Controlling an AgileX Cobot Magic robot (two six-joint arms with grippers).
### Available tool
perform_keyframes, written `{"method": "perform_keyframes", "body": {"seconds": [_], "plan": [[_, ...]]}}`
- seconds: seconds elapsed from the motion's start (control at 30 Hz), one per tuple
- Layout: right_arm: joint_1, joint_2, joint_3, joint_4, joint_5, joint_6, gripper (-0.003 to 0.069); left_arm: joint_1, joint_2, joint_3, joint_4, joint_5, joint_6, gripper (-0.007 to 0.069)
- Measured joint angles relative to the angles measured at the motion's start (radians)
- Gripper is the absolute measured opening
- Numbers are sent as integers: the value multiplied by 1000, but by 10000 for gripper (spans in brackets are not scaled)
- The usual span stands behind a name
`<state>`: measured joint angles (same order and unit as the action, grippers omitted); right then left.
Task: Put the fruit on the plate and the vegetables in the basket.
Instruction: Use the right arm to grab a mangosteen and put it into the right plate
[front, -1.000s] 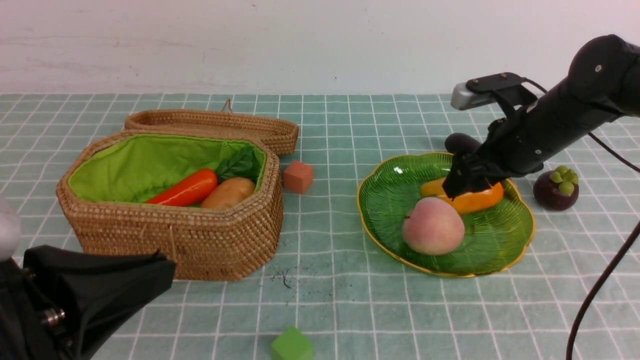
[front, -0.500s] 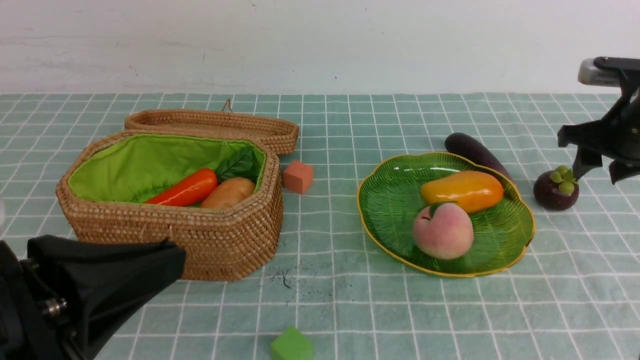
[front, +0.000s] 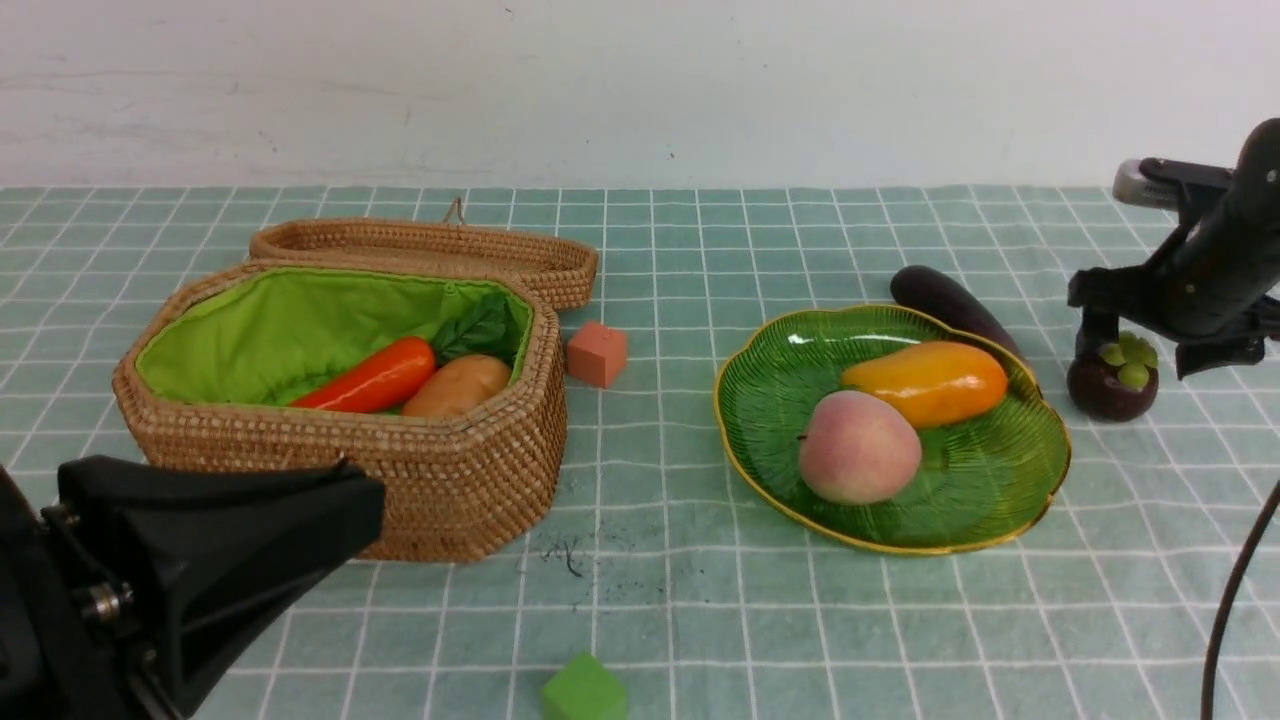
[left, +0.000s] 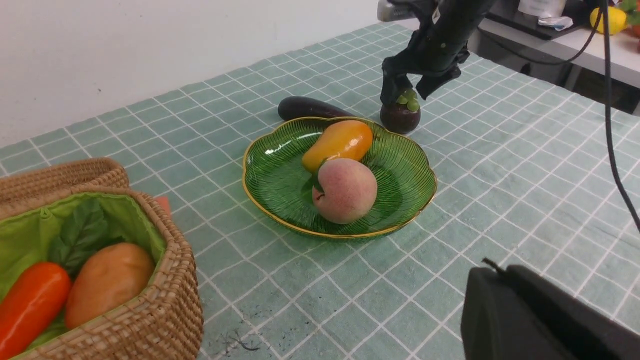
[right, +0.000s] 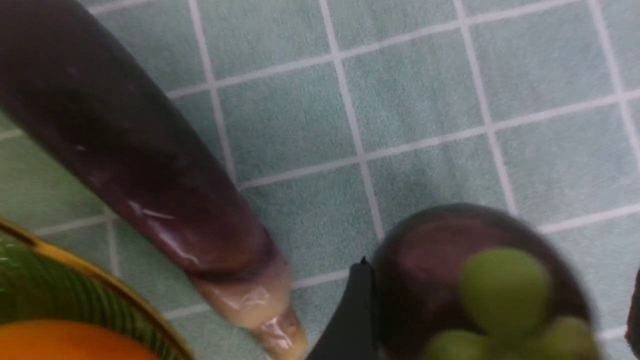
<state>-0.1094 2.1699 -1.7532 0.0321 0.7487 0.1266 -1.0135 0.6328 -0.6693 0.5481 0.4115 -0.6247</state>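
A moment ago the right pincer (front: 1140, 355) was low over the plate (front: 775, 400), right at the mango (front: 925, 382). Now it has let go and moved off to the right of the plate. The mango lies on the plate by itself. The peach (front: 858, 446) rolled a bit and now sits on the plate too, touching the mango.

So two fruits are done. The last fruit, the mangosteen (front: 1110, 392), sits on the cloth just right of the plate. I think grabbing it is the job right now.

The right pincer hangs just over the mangosteen. It is spread wide, with one finger on each side of the fruit. In the right wrist view one finger (right: 350, 320) is right up against the dark skin. I cannot tell if it really touches. It is not pinching anything yet.

The eggplant (front: 945, 300) lies on the cloth just behind the plate. It has to go to the basket (front: 350, 470), which stands well left of the plate with its lid open. The carrot (front: 370, 375) and potato (front: 458, 385) are inside it.

The left pincer (front: 340, 510) is pressed together and holds nothing. It waits far left of the plate, in front of the basket.
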Motion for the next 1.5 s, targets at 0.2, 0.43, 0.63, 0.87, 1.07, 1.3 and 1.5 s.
{"method": "perform_keyframes", "body": {"seconds": [0.2, 0.43, 0.63, 0.87, 1.07, 1.3, 1.5], "plan": [[0, 34, -3, -2, 0, 0, 583, 0, 0, 0, 0, 0, -1, 6], [0, 34, -5, -4, 5, -52, 565, 0, 0, 0, 0, 0, -2, 6], [1, -41, -2, 10, 80, -120, 565, 0, 0, 0, 4, 0, -2, 6], [107, -214, -8, 288, 162, -331, 565, 0, 0, 0, 7, -12, -2, 6], [273, -131, -6, 469, 18, -543, 565, 0, 0, 0, 10, -15, -2, 6], [325, -19, -5, 472, -84, -566, 566, 0, 0, 0, 5, -19, -2, 7], [326, -21, -4, 429, -75, -566, 676, 0, 0, 0, 5, -39, -2, 7]]}}
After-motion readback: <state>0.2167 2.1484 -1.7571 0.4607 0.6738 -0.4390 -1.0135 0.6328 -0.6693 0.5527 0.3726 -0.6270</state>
